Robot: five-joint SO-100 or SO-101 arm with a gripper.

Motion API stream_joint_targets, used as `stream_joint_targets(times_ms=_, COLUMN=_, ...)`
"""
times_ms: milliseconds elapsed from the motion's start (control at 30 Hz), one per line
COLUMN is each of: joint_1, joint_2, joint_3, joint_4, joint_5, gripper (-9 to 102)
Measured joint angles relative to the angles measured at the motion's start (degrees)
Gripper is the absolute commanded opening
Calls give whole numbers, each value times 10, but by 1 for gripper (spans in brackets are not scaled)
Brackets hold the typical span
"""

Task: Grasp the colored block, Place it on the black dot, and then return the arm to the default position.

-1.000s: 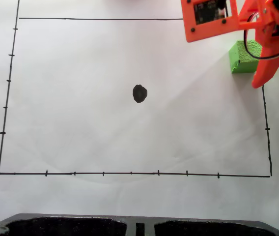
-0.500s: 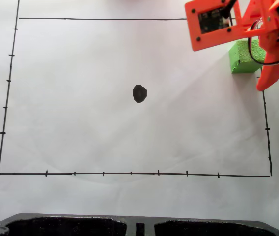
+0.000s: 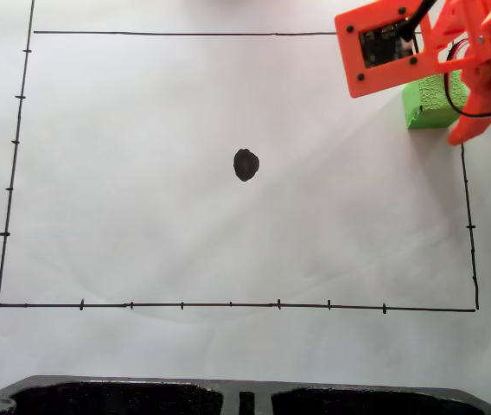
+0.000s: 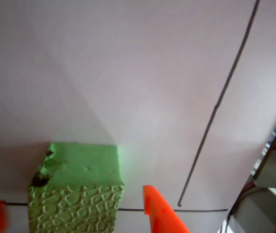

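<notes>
Orange fingers straddle the green block, well apart from the black dot

The fixed view looks straight down from high above on the white paper. The wrist view sits close, low. Both share the green block at the far-right corner.

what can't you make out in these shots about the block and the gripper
- Green block, fixed view: right part hidden by the orange arm.
- Block, wrist view: bottom cut off by the frame edge.
- Gripper, wrist view: left finger a blurred sliver at the edge; contact with the block unclear.
</notes>
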Motion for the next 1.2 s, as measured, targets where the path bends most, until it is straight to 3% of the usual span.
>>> stream_joint_targets(times_ms=567, joint_1=17, joint_2=-8, joint_3=0, joint_4=-30, joint_5=-47, gripper=12)
stream_joint_targets(times_ms=867, joint_1=27, joint_2=4, joint_3=-2, joint_4=-16, joint_5=-78, gripper=10)
stream_joint_targets(times_ms=1200, joint_1=151, joint_2=101, joint_3=-2, joint_4=61, joint_5=-214, gripper=8)
